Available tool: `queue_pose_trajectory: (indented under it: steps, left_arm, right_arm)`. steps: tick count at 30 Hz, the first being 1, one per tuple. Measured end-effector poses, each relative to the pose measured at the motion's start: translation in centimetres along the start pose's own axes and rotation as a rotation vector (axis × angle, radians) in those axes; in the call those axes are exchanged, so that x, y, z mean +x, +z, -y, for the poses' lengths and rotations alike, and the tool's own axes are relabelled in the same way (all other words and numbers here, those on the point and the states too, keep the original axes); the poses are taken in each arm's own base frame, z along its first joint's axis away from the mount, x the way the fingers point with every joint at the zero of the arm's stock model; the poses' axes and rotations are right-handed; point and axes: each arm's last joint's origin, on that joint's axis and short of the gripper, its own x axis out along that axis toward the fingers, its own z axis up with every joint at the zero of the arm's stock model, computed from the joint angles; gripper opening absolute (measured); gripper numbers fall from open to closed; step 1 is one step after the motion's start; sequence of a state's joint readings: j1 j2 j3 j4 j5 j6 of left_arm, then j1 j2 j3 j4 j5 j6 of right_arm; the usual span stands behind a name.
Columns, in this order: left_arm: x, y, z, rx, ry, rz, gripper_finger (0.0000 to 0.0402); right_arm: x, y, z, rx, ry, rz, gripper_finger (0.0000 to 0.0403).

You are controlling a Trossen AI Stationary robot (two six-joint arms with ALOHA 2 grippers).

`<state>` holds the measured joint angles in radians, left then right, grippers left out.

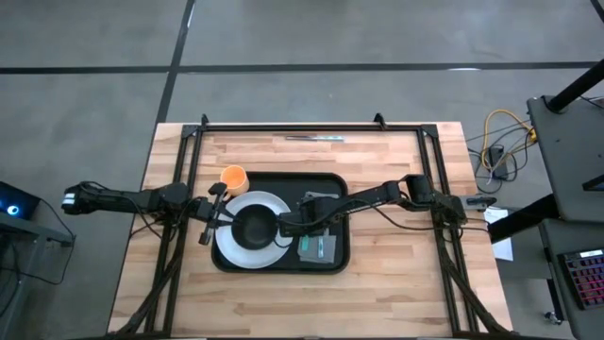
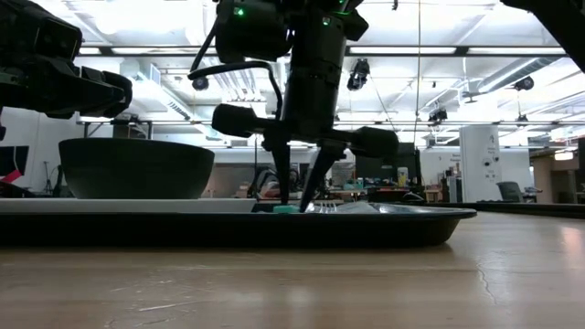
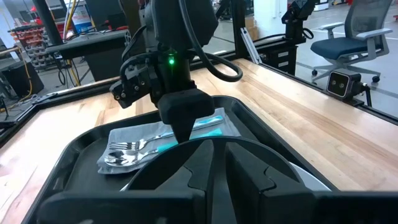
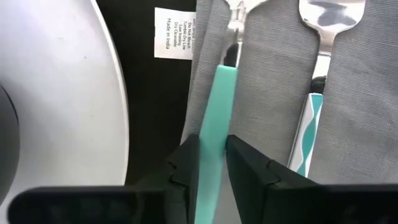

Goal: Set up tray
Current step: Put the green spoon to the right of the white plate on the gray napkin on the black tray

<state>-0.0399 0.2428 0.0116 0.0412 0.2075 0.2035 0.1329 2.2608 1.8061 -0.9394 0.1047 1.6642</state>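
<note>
A pale plank worktop (image 1: 396, 283) is seen from above, framed by black rails and standing on a grey concrete floor crossed by dark lines. The tray (image 1: 335, 184) lies at the worktop's middle, directly beneath the right claw (image 1: 300, 229). That claw is clenched on the teal handle of a utensil (image 4: 214, 118), which lies on a grey napkin (image 4: 267, 93) on the tray; the fingers (image 4: 186, 163) press the handle from both sides. A fork (image 4: 320, 37) with a teal-patterned handle lies on the napkin just beside the claw. A white label (image 4: 171, 32) is seen on the tray floor ahead of the claw. A white plate (image 1: 274, 205) carrying a dark bowl (image 1: 251, 227) sits on the tray next to the right claw, between it and the left claw (image 1: 213, 213). The left claw is held at the plate's far edge, and whether it is released or clenched cannot be told. An orange cup (image 1: 233, 177) stands on the tray just beyond the left claw. In the level view a large room with ceiling strip lights, benches and equipment is seen behind the tray; an office chair (image 3: 354, 37) is visible past the worktop.
</note>
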Motion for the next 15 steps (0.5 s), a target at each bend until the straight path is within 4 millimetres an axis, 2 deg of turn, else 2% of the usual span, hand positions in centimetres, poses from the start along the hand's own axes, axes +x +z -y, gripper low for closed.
queue_pose_trajectory:
  steps: [5, 15]
  left_arm:
    - [0.00, -0.01, 0.00, 0.000, 0.000, -0.001, 0.0022]
    - [0.00, 0.00, 0.00, 0.000, -0.001, 0.000, 0.0022]
  right_arm:
    - [0.00, 0.00, 0.03, 0.000, -0.003, 0.000, 0.0053]
    - [-0.01, -0.14, 0.04, 0.036, -0.006, -0.029, 0.0051]
